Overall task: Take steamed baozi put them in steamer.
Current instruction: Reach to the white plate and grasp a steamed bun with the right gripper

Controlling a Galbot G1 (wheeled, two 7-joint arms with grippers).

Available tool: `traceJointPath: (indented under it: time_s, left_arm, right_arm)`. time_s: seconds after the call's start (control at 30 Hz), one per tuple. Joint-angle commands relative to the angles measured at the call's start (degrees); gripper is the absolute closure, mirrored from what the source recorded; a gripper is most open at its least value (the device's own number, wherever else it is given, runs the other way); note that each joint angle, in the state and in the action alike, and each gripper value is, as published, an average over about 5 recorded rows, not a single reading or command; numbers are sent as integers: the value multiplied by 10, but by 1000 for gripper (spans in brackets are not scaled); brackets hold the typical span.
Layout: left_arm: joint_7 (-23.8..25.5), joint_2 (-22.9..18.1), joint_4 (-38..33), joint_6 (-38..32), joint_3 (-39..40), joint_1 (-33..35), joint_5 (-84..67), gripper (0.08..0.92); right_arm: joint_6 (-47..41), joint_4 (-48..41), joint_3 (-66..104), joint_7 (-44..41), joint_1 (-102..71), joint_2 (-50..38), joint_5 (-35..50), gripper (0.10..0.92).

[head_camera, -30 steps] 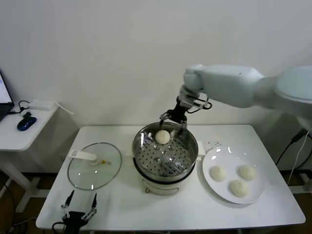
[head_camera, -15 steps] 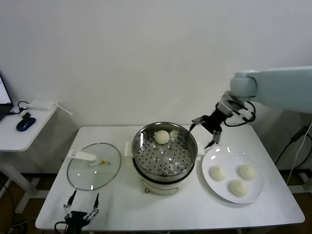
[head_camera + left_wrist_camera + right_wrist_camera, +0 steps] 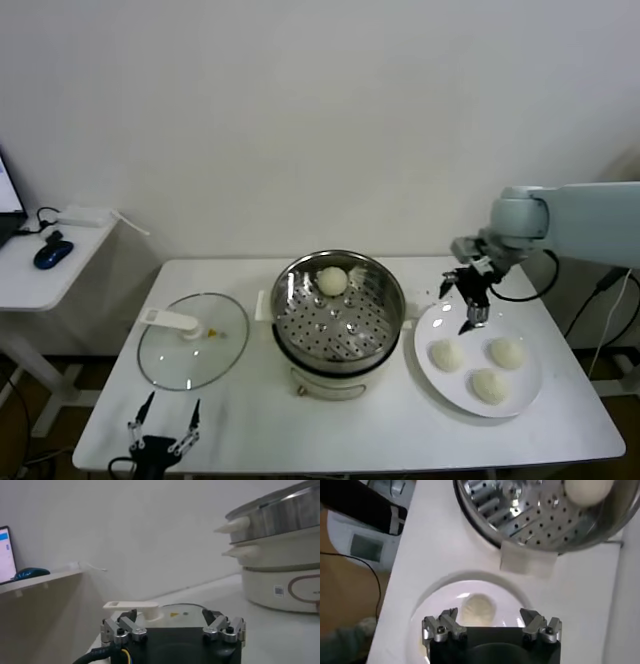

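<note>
The steel steamer [image 3: 338, 312] stands mid-table with one baozi [image 3: 332, 281] on its perforated floor at the back; it also shows in the right wrist view [image 3: 585, 490]. Three baozi lie on the white plate [image 3: 520, 393]: one at the left [image 3: 446, 354], one at the right [image 3: 507, 352], one in front [image 3: 489, 386]. My right gripper [image 3: 467, 305] is open and empty, hovering above the plate's far left edge, over the left baozi [image 3: 478, 611]. My left gripper [image 3: 162, 428] is open and empty at the table's front left edge.
A glass lid [image 3: 193, 340] with a white handle [image 3: 169, 319] lies left of the steamer. A low side table [image 3: 40, 275] with a blue mouse stands at the far left. The wall is close behind the table.
My right gripper has left the steamer, where it released a baozi, and moved right and down to above the plate. The left arm has not moved.
</note>
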Motion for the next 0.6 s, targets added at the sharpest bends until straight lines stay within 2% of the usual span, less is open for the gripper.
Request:
traceJointPath:
  time_s: [0.03, 0.6]
  left_arm:
    - [0, -2, 3, -1, -2, 1, 3, 177]
    - [0, -3, 11, -5, -8, 3, 11, 177]
  right_arm:
    - [-94, -24, 67, 16, -115, -17, -68, 203]
    - [-97, -67, 151, 32, -245, -25, -119, 203]
